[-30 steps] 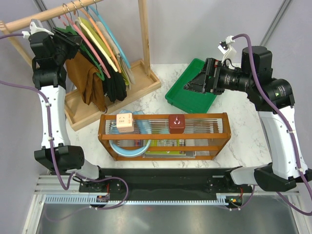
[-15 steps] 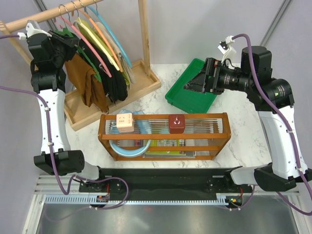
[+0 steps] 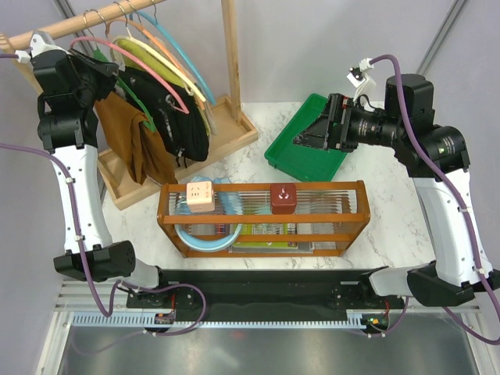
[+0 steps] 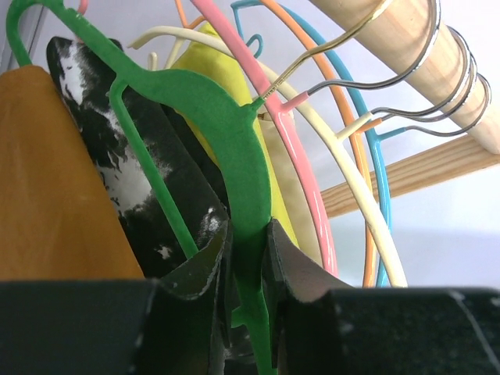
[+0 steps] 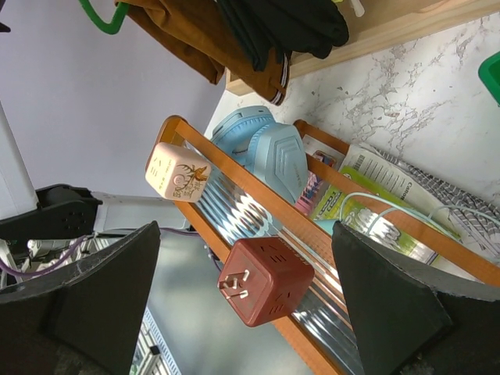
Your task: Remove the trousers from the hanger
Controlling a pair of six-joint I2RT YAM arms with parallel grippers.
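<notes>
At the upper left, the left gripper (image 4: 248, 238) is clamped on the green hanger (image 4: 205, 98) below its hook. The brown trousers (image 3: 130, 139) hang draped from the hanger. At the upper right, the right gripper (image 3: 311, 134) hangs with its jaws spread wide, holding nothing.

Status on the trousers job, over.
Left jaws shut on green hanger. Right jaws open, nothing held. Trousers draped on it, not off yet. Pink hanger close alongside.
</notes>
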